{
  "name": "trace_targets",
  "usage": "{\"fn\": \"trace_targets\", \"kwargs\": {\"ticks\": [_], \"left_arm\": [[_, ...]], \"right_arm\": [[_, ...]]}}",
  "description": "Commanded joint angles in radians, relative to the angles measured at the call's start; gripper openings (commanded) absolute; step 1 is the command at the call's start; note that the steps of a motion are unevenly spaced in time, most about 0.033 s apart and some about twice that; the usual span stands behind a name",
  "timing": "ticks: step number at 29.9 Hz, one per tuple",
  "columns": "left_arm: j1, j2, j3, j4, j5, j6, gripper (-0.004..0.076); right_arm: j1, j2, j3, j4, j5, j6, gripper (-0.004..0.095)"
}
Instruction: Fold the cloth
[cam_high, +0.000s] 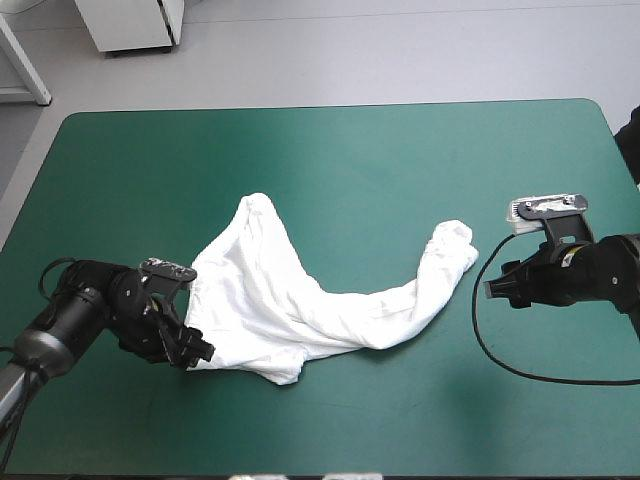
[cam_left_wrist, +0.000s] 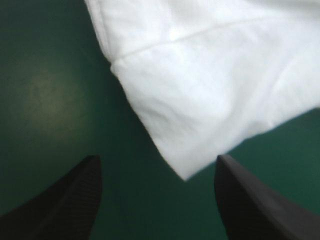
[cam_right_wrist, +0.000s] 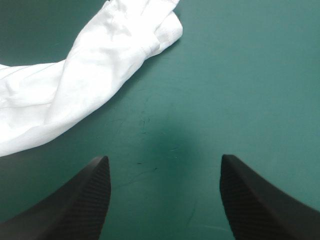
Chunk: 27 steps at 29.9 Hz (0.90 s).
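Observation:
The white T-shirt (cam_high: 290, 300) lies crumpled and stretched across the middle of the teal-green table (cam_high: 330, 150), a broad bunch at its left and a narrow twisted arm running right to a rolled end (cam_high: 450, 245). My left gripper (cam_high: 195, 350) sits low at the shirt's near-left corner, open; in the left wrist view that corner (cam_left_wrist: 187, 172) points down between the black fingers (cam_left_wrist: 75, 200) without touching them. My right gripper (cam_high: 492, 288) hovers open just right of the rolled end, with the T-shirt (cam_right_wrist: 90, 70) ahead and to one side and bare cover between its fingers (cam_right_wrist: 260, 195).
A white cabinet base (cam_high: 135, 25) and a pale floor lie beyond the table's far edge. Bare teal-green cover surrounds the shirt on every side, widest toward the far edge and the right.

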Motion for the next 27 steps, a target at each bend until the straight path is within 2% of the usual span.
{"fn": "trace_targets", "kwargs": {"ticks": [1,7,9,12,16,22,27], "left_arm": [[-0.005,0.059,-0.017,-0.005,-0.076,-0.017,0.0475],[-0.005,0.184,-0.017,-0.011,-0.14,-0.017,0.0473],[-0.005,0.216,-0.017,-0.02,-0.153,-0.017,0.0443],[-0.005,0.259,-0.017,-0.047,-0.169,0.005,0.0298],[-0.005,0.298,-0.017,-0.054,-0.206,0.03,-0.0009],[-0.005,0.325,-0.017,-0.053,-0.204,0.065,-0.0008],[-0.005,0.325,-0.017,-0.053,-0.185,0.065,-0.0008]], "right_arm": [[0.033,-0.019,-0.022,-0.063,-0.035,0.015,0.0604],[0.053,-0.017,-0.022,-0.21,-0.036,0.062,0.0604],[0.053,-0.007,-0.022,-0.264,-0.036,0.075,0.0604],[0.053,0.031,-0.022,-0.316,-0.042,0.114,0.0604],[0.053,0.111,-0.022,-0.321,-0.058,0.116,0.0604],[0.053,0.29,-0.039,-0.296,-0.175,0.157,0.0599],[0.053,0.446,-0.122,-0.237,-0.197,0.145,0.0562]]}}
